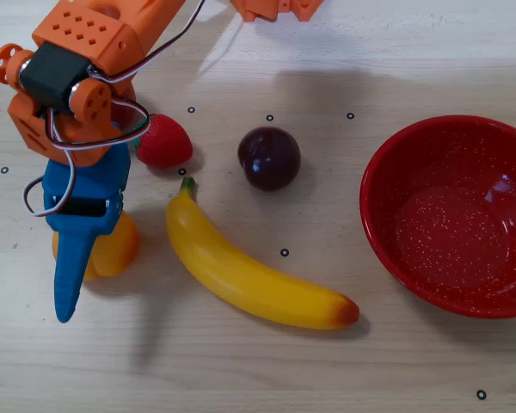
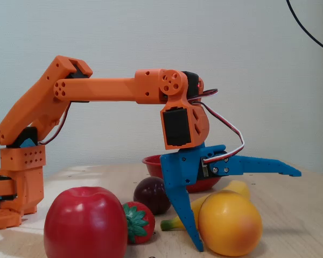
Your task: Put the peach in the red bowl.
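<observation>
The peach (image 1: pixel 116 249) is round and orange-yellow and lies on the table at the left of the overhead view, partly hidden under my blue gripper (image 1: pixel 76 270). In the fixed view the peach (image 2: pixel 230 223) rests on the table. My gripper (image 2: pixel 247 209) is wide open around it: one finger (image 2: pixel 188 220) points down beside the peach, the other finger (image 2: pixel 269 166) sticks out level above it. The red bowl (image 1: pixel 387 181) stands empty at the right of the overhead view. In the fixed view the bowl (image 2: pixel 153 163) sits far behind the gripper.
A yellow banana (image 1: pixel 249 280), a dark purple plum (image 1: pixel 269 157) and a red strawberry (image 1: pixel 163 142) lie between the peach and the bowl. A red apple (image 2: pixel 86 223) stands near the fixed camera. The arm's orange base (image 2: pixel 16 183) is at the left of the fixed view.
</observation>
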You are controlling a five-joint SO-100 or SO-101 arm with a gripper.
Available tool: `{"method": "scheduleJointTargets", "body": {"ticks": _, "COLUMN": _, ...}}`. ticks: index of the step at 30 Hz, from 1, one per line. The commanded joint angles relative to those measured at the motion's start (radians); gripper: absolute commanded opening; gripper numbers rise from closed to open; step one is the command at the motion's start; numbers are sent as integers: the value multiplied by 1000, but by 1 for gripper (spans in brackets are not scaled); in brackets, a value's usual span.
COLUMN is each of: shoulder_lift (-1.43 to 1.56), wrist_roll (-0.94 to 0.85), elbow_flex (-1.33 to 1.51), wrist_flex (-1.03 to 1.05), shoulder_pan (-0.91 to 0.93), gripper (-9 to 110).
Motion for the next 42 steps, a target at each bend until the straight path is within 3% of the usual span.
{"method": "scheduleJointTargets", "body": {"ticks": 1, "shoulder_lift": 34, "wrist_roll": 6, "elbow_flex": -17, "wrist_flex": -23, "shoulder_pan": -29, "gripper": 72}}
{"method": "scheduleJointTargets", "body": {"ticks": 42, "shoulder_lift": 67, "wrist_roll": 28, "elbow_flex": 46, "wrist_flex": -63, "shoulder_pan": -34, "gripper": 39}}
